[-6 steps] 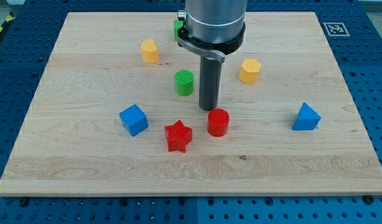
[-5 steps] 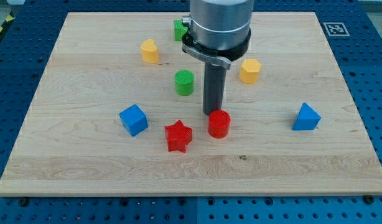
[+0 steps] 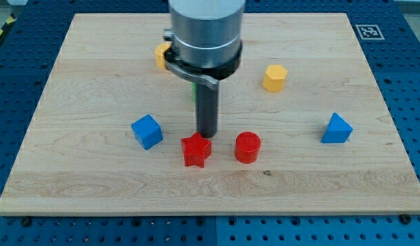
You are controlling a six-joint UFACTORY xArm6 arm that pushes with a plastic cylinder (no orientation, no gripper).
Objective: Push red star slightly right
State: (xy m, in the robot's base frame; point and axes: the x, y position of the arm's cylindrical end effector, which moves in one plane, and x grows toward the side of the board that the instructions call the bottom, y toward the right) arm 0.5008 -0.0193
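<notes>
The red star (image 3: 195, 150) lies on the wooden board (image 3: 94, 184) a little below centre. My tip (image 3: 207, 135) stands just above the star's upper right edge, close to it or touching; I cannot tell which. A red cylinder (image 3: 247, 147) stands to the star's right, apart from it. A blue cube (image 3: 147, 131) sits to the star's left.
A yellow hexagonal block (image 3: 274, 78) is at the upper right and a blue block (image 3: 337, 128) at the right. A yellow block (image 3: 160, 56) is partly hidden and a green block (image 3: 193, 92) mostly hidden behind the arm. A marker tag (image 3: 369, 31) sits at the board's top right corner.
My tip has moved left and slightly down, from above the red cylinder to above the red star. The red cylinder has shifted down and right. The star has not visibly moved.
</notes>
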